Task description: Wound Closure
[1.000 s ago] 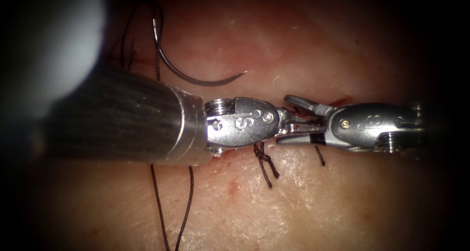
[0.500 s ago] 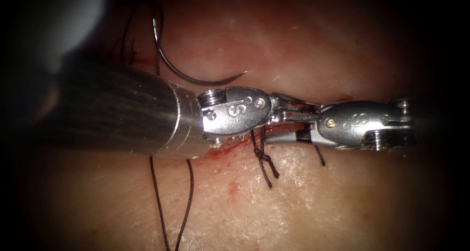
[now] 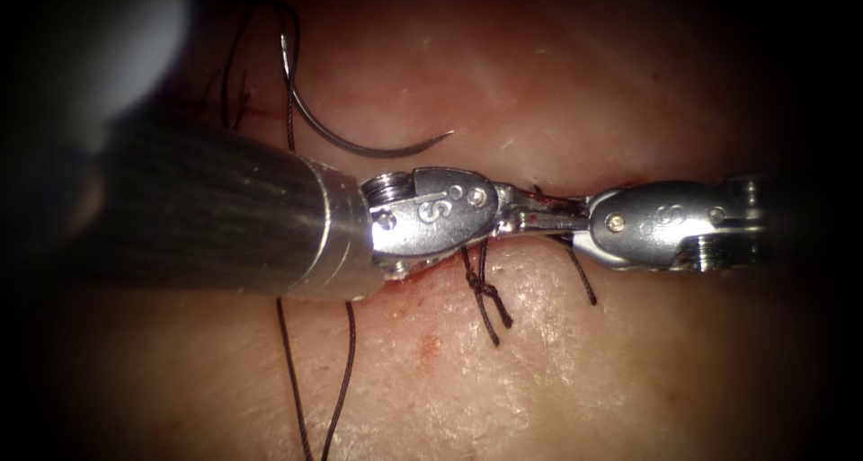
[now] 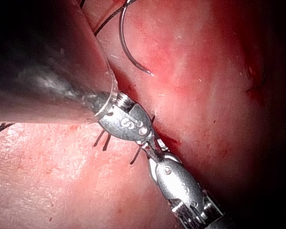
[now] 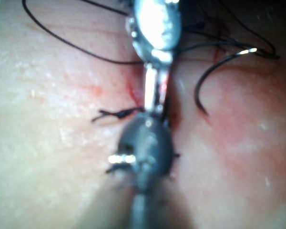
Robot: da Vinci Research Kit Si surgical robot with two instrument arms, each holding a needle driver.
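Observation:
My left tool [image 3: 526, 218] reaches in along the cut [image 3: 422, 270] with its jaws shut. My right tool [image 3: 562, 218] meets it tip to tip over the cut, jaws also shut. A dark thread strand [image 3: 577, 270] runs up to the joined tips; I cannot tell whether either tool pinches it. Neither tool holds the curved needle [image 3: 346, 142]. It lies free on the tissue [image 3: 539, 380] beyond the cut, toward the left, and not in the tissue. The same needle [image 4: 126, 47] and tool tips [image 4: 153, 151] appear in the left wrist view, and the needle [image 5: 214, 71] in the right wrist view.
A tied knot with cut tails [image 3: 486, 292] lies on the near side of the cut, also seen as the knot [image 5: 117, 113] beside my right tool. Long thread [image 3: 289, 371] trails toward the near edge. Red fluid [image 3: 428, 342] spots the tissue near the cut.
My right tool's jaws were wide open around the left tool's tip and have closed. Both tools shifted slightly left and up. The needle has not moved.

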